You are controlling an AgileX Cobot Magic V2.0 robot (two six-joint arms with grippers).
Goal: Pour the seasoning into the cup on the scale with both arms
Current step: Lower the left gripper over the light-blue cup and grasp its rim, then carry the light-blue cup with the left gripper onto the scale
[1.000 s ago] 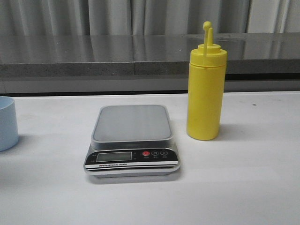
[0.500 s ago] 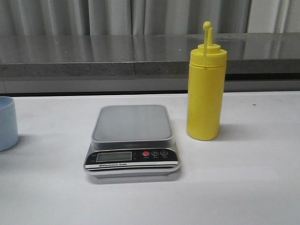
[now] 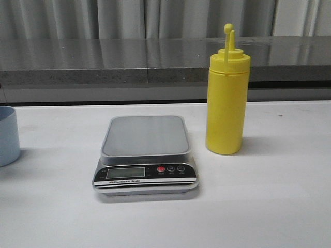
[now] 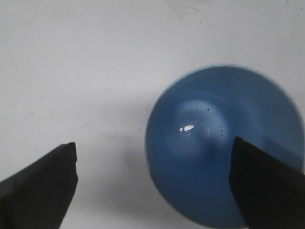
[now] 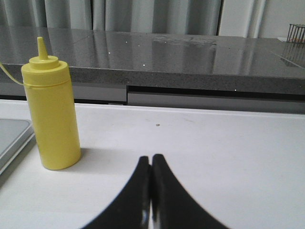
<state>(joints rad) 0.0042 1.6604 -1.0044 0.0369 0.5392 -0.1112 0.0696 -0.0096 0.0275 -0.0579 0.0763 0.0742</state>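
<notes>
Front view faces table; wrist views look down and forward.

in your front view the small light blue plastic cup is cut by the left edge so you see only its right part, and neither black arm shows there at all. from the left wrist camera the cup is soft and out of focus, its far side runs off the frame, one black fingertip covers part of its rim, and the dark specks inside are too small to name. in your right wrist view the flat silver-grey scale shows only a corner, and the tall yellow squeeze bottle's cap tether runs out of frame.
</notes>
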